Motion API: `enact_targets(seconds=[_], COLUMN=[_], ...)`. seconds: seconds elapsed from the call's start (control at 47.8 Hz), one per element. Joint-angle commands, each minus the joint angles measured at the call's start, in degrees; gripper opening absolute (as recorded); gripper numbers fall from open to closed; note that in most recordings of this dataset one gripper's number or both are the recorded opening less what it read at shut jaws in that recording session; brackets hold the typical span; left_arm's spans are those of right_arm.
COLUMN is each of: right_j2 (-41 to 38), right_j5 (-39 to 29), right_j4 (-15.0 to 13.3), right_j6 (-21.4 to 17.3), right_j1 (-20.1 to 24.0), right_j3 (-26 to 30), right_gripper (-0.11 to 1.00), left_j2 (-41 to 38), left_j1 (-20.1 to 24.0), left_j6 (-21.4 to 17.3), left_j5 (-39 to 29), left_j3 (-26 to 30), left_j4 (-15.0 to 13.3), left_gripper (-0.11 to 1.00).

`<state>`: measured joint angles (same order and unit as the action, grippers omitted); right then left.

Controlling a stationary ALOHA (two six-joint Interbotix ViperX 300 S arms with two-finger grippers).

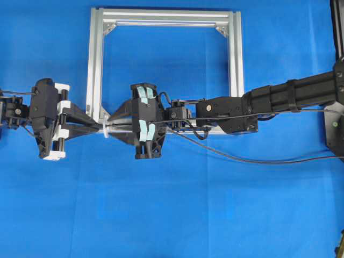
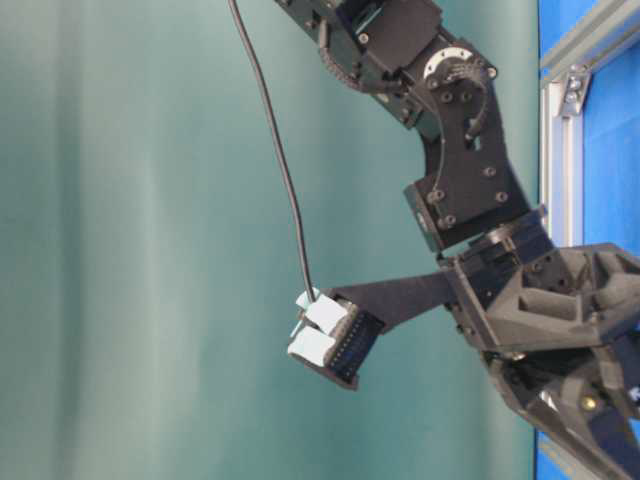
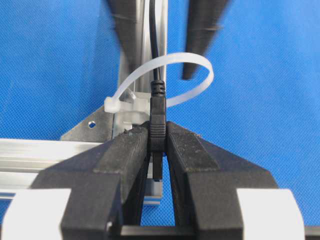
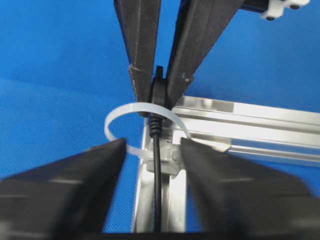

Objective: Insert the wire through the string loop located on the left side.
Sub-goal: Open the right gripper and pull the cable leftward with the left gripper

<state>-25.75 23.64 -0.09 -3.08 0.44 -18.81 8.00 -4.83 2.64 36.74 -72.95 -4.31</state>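
blue cloth covers the whole bench [image 1: 172,215], and on it lies a square frame of silver aluminium [image 1: 235,59] with triangular corner brackets [image 1: 110,28] inside its angles. my right arm [image 1: 290,95] reaches in from the right edge of the overhead view, across the frame's lower rail, toward the frame's lower left corner. my left arm comes in from the left edge toward that same corner, so the two meet tip to tip.

my left hand [image 3: 158,145] is pressed together on the plug at the end of the wire [image 3: 158,117]; its two black fingers [image 3: 127,150] pinch the ribbed plug body between them, with the plug's end poking down past the pinch. my right hand [image 4: 155,165] stands spread, its fingers [image 4: 100,165] well apart on either side of the wire and not touching it in the wrist view.

the wire is a thin black cable that runs from the plug back under my right arm and sags in a long curve across the cloth toward the right edge.

the string loop [image 3: 200,70] is a small white cable tie fixed at the frame's lower left corner, its head sitting against the rail. the wire passes through this loop, with the plug on my left hand's side and the cable trailing off on the right hand's side.
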Motion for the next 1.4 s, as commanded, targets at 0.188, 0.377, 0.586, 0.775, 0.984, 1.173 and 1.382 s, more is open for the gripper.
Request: enact_targets(seconds=[0.188,0.377,0.586,0.775,0.984,1.173,1.382], right_j2=[1.58,1.67,1.67,1.85,1.93,2.11,2.11], right_j5=[-0.88,-0.97,-1.23,-1.23,-1.23,-1.23,-1.23], right_j4=[0.62,0.53,0.53,0.62,0.53,0.53,0.53], right_j6=[-0.09,0.0,-0.09,-0.09,0.0,0.0,0.0], right_j1=[0.0,-0.09,0.0,-0.09,-0.09,-0.09,-0.09], right_j3=[0.88,0.88,0.88,0.97,1.41,1.41,1.41], right_gripper=[0.95,0.95,0.95,0.95,0.95,0.95,0.95], left_j2=[0.53,1.76,7.65,16.17,29.0,43.59,58.54], left_j1=[-0.09,-0.09,-0.09,-0.09,-0.09,-0.09,0.0], left_j6=[0.09,0.18,0.44,1.76,1.93,1.85,1.23], left_j5=[0.26,0.18,-0.88,-8.26,-19.69,-28.92,-42.71], left_j3=[0.44,-0.62,-3.52,-5.01,-4.92,-5.54,-2.72], left_j4=[0.09,0.09,0.09,0.09,0.09,0.09,0.18], left_gripper=[0.08,0.08,0.08,0.08,0.08,0.08,0.08])
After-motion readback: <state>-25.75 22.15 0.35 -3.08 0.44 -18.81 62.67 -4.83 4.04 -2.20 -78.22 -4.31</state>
